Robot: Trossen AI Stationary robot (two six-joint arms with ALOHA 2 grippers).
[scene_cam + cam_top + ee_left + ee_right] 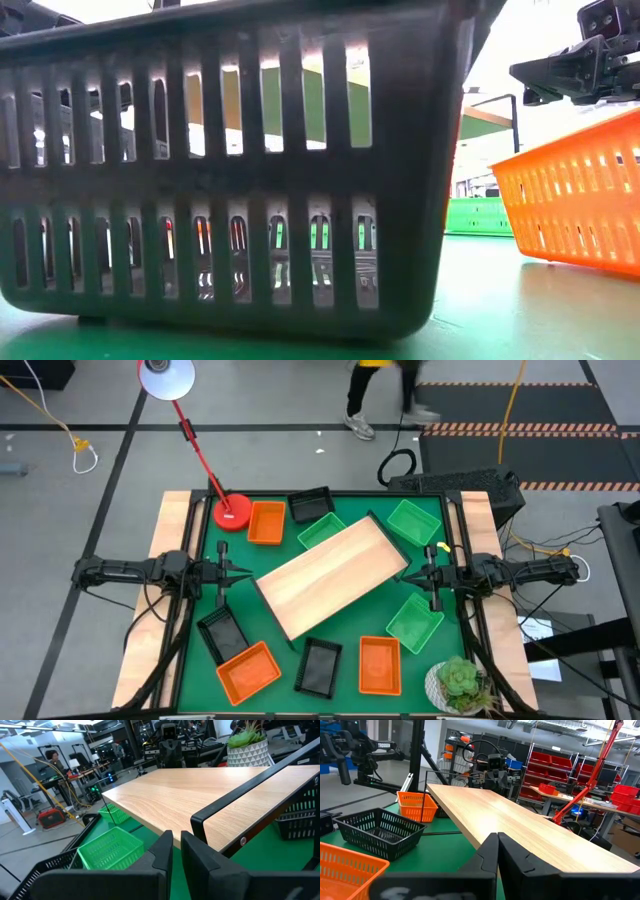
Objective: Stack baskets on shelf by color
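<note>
A black basket (230,170) fills the low view, hard against the lens, an orange basket (575,200) at right. From above, the shelf (332,574) lies slantwise mid-frame on the green counter (270,630), bare. Baskets ring it: orange (266,522), black (310,503) and two green (320,531) (414,521) along the top; black (221,631), orange (248,670), black (318,665), orange (379,664) and green (415,622) below. Left gripper (240,573) hovers at the shelf's left end, jaws nearly together, empty. Right gripper (412,576) at its right end, jaws together.
</note>
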